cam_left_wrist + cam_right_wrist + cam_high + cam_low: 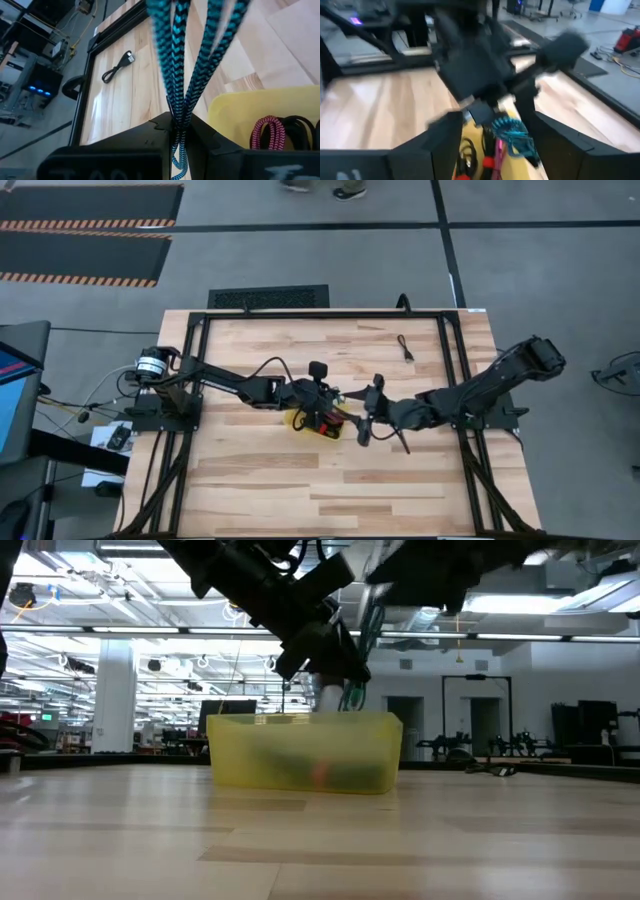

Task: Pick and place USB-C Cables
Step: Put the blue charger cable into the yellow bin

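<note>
My left gripper point(178, 125) is shut on a teal braided USB-C cable point(192, 60) above the yellow tray point(240, 755) at mid-table. In the low view the cable point(350, 695) hangs just over the tray's rim. A red-and-black cable point(265, 132) and a black one point(300, 130) lie inside the tray. My right gripper point(492, 122) faces the left one from the table's right, open, its fingers point(445, 145) on either side of the teal cable point(512, 132) without touching it. A further black cable point(406, 347) lies flat on the table at the far right. My left gripper pinches several strands of the teal cable together point(176, 117) between its two fingers. The fingers slant downward from the table's left. The strands fan out beyond the fingertips, and the bundle is clear of the table, over the tray.
A black frame point(300, 315) runs round the tabletop's far and side edges. Bare wood lies in front of the tray toward the near edge point(330, 500). A person's feet point(320, 188) show on the floor beyond the table.
</note>
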